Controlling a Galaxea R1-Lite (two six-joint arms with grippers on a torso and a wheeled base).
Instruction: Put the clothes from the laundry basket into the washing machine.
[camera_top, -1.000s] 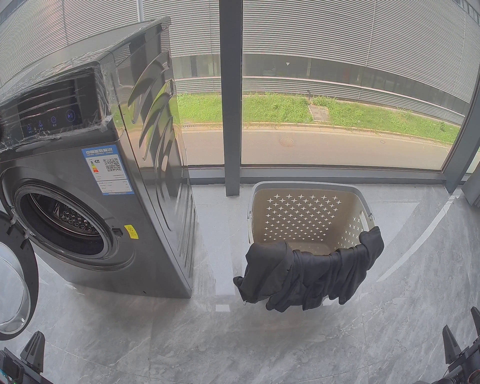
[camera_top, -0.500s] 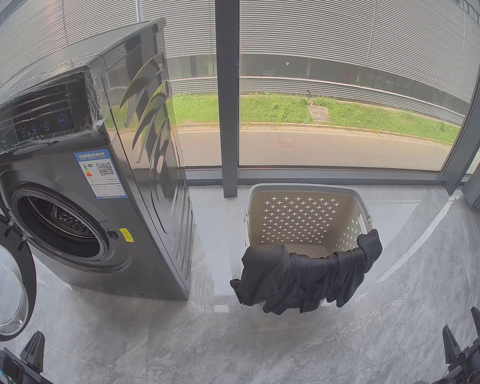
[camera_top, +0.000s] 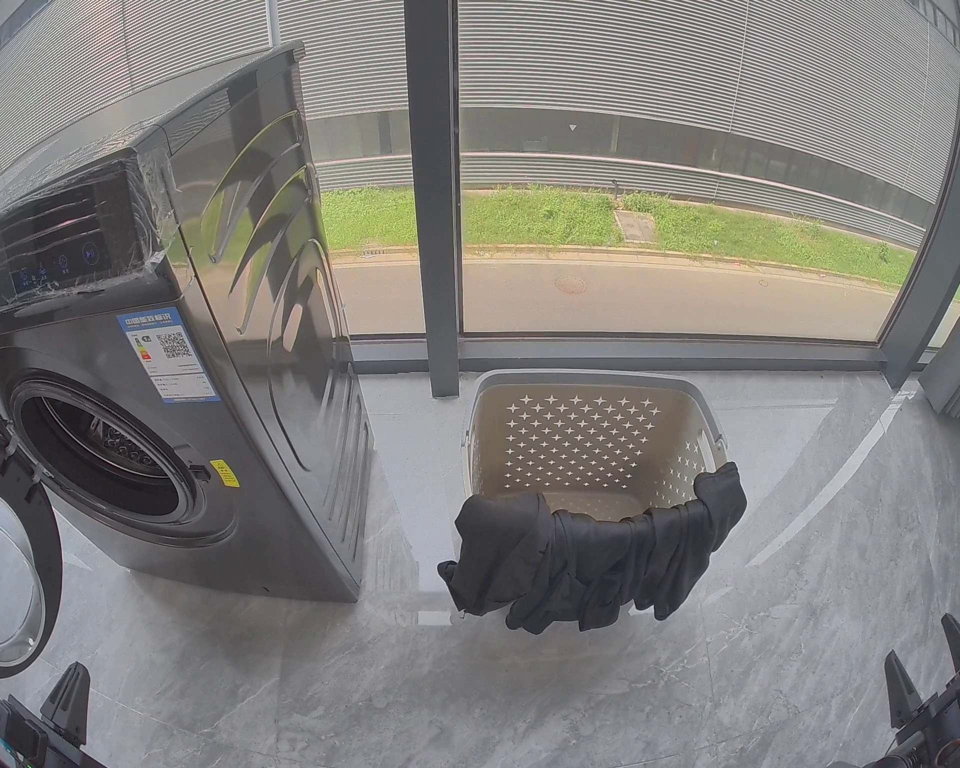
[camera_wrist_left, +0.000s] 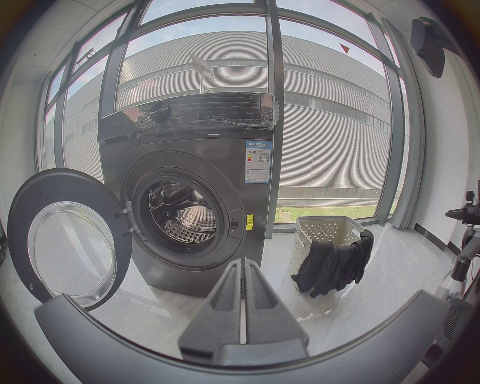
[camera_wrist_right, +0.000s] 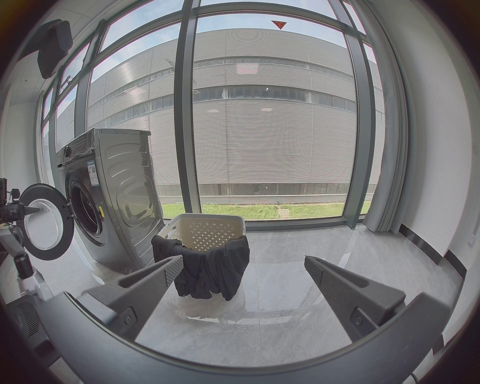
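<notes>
A cream laundry basket (camera_top: 590, 382) stands on the marble floor by the window. Black clothes (camera_top: 585, 562) hang over its near rim, partly spilling outside. To its left is the grey washing machine (camera_top: 260, 330), its round door (camera_top: 22, 570) swung open and the drum (camera_top: 100, 462) dark inside. My left gripper (camera_wrist_left: 243, 262) is shut with nothing in it, low and well short of the machine. My right gripper (camera_wrist_right: 243, 263) is open and empty, low at the right, far from the basket (camera_wrist_right: 202, 229) and clothes (camera_wrist_right: 212, 270).
A glass window wall with a dark pillar (camera_top: 432, 200) runs behind the basket and the machine. Bare marble floor (camera_top: 500, 690) lies between me and both. A curtain (camera_wrist_right: 390, 150) hangs at the far right corner.
The whole head picture has slid left, so the camera has moved. Basket, clothes and machine keep their places relative to each other. Both grippers hold the same pose.
</notes>
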